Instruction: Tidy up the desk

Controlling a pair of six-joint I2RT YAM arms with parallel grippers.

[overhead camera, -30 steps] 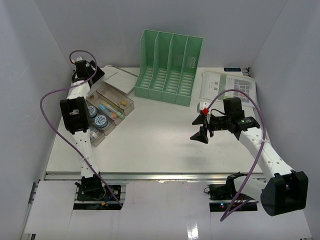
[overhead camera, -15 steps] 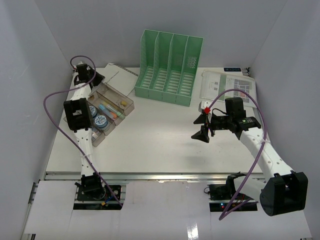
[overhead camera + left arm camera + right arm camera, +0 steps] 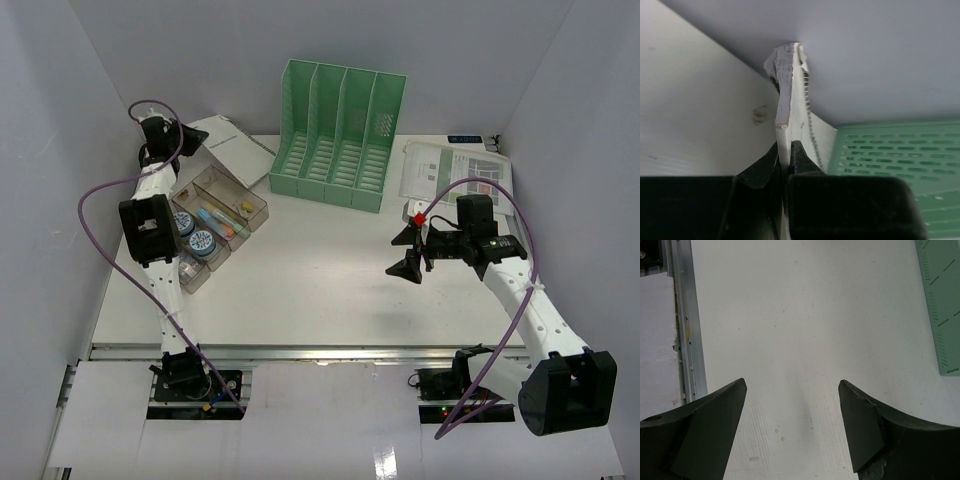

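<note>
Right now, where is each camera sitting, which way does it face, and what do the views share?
Top external: above and behind, looking down on the desk; left arm and right arm show.
Left wrist: looks along the left hand, pinching a notebook edge, toward the back wall.
Right wrist: looks down at bare desk past the open right hand.
Shared: the green rack appears in all three.

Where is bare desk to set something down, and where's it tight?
Free: middle of the desk, between green file rack, clear compartment box and front rail. Crowded: back left, around the notebook in the left end effector; back right, papers.
</note>
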